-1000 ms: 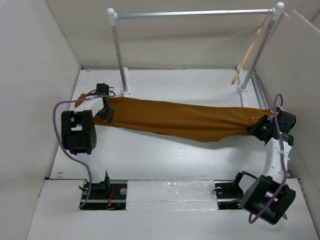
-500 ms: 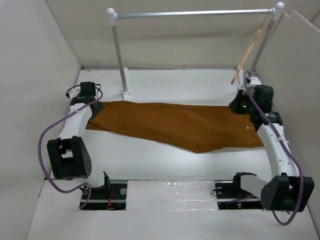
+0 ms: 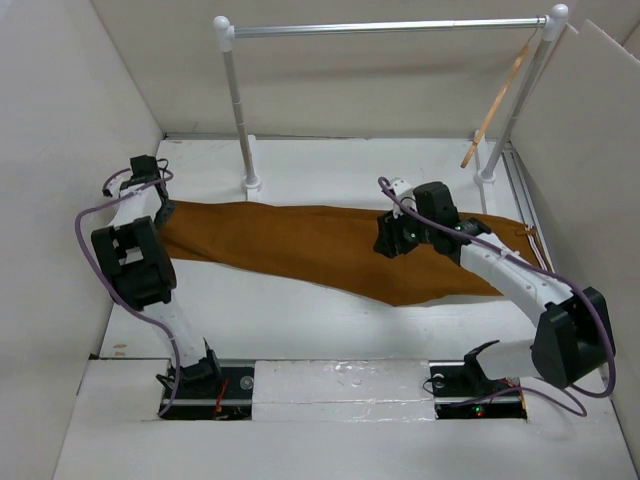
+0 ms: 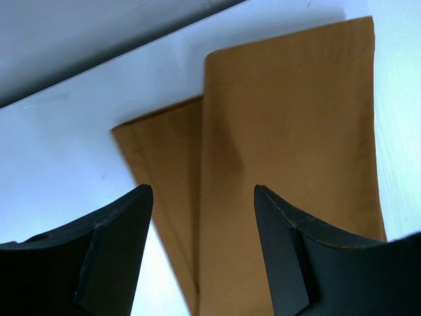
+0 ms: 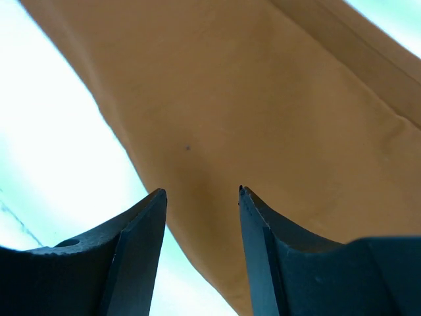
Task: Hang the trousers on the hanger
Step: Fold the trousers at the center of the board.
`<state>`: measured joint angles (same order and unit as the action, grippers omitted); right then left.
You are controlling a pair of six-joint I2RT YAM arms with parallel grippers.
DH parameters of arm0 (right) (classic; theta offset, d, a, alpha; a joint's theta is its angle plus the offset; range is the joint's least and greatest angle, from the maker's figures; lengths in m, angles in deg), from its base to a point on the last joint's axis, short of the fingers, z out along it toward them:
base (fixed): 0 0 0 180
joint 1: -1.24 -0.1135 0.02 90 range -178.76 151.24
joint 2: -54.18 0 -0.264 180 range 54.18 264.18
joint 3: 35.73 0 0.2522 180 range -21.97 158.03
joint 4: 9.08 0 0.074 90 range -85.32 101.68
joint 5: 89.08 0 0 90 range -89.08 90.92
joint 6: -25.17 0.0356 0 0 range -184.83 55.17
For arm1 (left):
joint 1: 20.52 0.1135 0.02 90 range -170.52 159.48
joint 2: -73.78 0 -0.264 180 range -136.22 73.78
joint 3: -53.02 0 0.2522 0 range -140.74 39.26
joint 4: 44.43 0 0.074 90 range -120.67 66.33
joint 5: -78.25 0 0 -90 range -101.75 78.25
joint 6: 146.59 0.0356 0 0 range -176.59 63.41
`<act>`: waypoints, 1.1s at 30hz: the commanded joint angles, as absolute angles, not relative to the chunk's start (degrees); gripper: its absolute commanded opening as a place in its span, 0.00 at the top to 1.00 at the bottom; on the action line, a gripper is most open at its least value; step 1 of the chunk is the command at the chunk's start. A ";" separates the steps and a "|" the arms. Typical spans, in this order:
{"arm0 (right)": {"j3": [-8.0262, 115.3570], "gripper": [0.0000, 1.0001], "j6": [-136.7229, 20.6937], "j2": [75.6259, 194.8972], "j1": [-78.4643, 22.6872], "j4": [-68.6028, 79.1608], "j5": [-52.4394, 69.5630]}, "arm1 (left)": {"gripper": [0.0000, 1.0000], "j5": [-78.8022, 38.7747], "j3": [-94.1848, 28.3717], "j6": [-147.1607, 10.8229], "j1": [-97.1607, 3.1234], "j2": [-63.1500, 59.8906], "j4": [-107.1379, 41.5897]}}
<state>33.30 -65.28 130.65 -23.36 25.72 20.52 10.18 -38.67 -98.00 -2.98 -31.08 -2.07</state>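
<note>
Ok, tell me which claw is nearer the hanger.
Right. The right claw is over the middle of the trousers, short of the hanger; the left claw is at their far left end, much farther away.

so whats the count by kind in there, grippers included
trousers: 1
hanger: 1
metal rail: 1
grippers: 2, the left gripper and the right gripper, both open over the cloth
total: 5
</note>
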 commanded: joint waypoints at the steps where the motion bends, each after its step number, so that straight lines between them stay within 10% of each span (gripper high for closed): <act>1: 33.49 0.46 -67.64 130.82 -24.69 25.33 20.79 | 0.42 10.84 -42.65 -97.72 -2.41 -34.41 -1.84; 5: 33.40 0.48 -67.73 130.29 -25.92 26.30 20.96 | 0.47 10.22 -43.97 -97.20 -2.41 -38.89 -3.42; 9: 33.49 0.48 -67.47 131.25 -28.90 25.78 21.31 | 1.00 8.38 -44.41 -97.10 -2.41 -37.76 -4.57; 23: 32.17 0.49 -67.82 142.94 -30.06 15.76 26.67 | 1.00 18.39 -41.77 -95.70 -5.58 -18.78 8.00; 29: 32.70 0.48 -68.34 143.74 -28.82 14.96 28.87 | 0.26 22.08 -42.30 -93.68 -1.89 -25.87 12.13; 33: 33.49 0.48 -70.36 142.51 -26.81 17.95 28.34 | 0.18 22.71 -44.14 -92.63 -1.89 -27.82 11.26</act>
